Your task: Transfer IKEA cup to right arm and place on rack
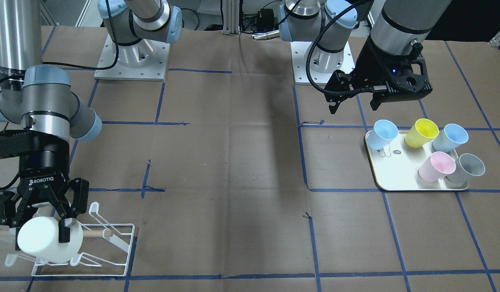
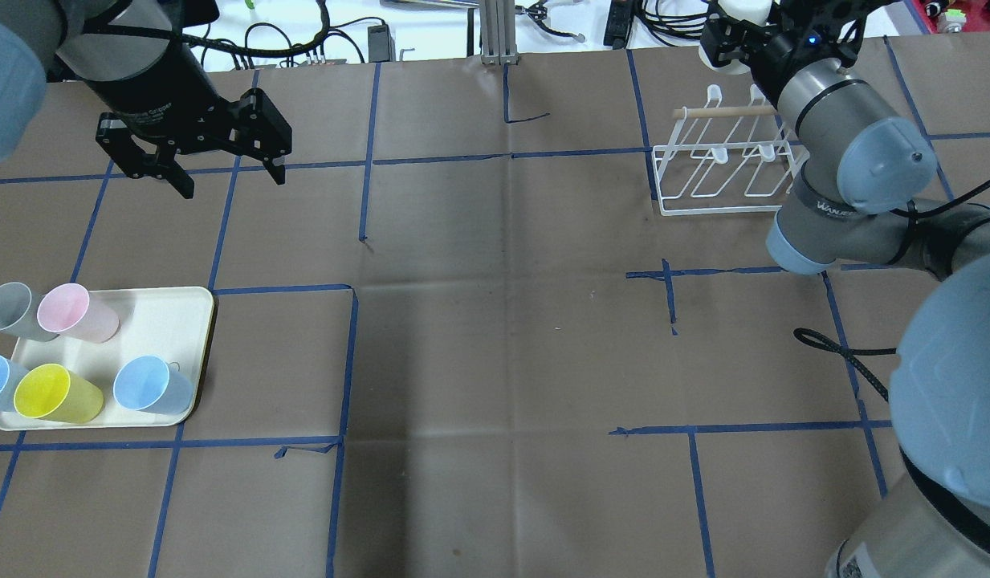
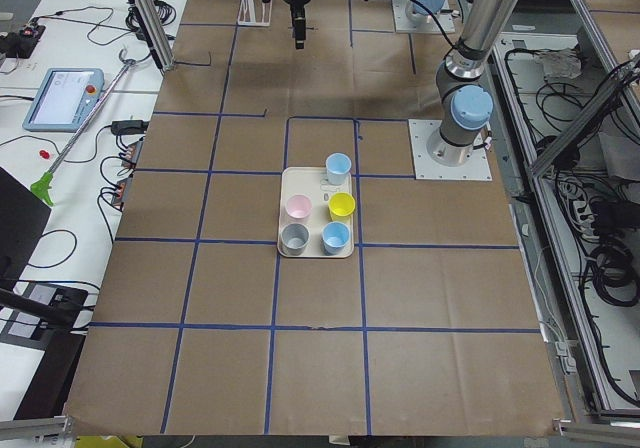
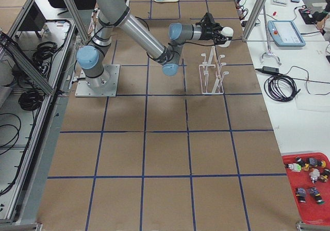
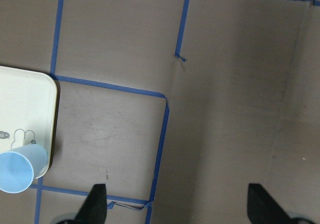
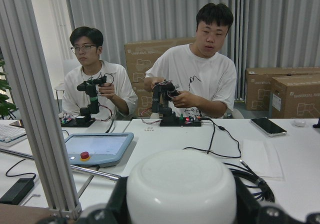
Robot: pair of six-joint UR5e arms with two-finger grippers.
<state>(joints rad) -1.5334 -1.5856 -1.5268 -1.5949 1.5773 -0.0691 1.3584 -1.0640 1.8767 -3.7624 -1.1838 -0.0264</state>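
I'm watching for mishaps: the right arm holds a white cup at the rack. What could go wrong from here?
1. The white cup, held upside down in the right gripper, hangs close to the dowel; it may bump it rather than seat on a prong.
2. The wire rack looks light; a push could shift it.

A robotics lab: right arm (image 1: 43,105) bolted to tape-gridded table (image 1: 250,182), teach pendant (image 4: 285,32) alongside
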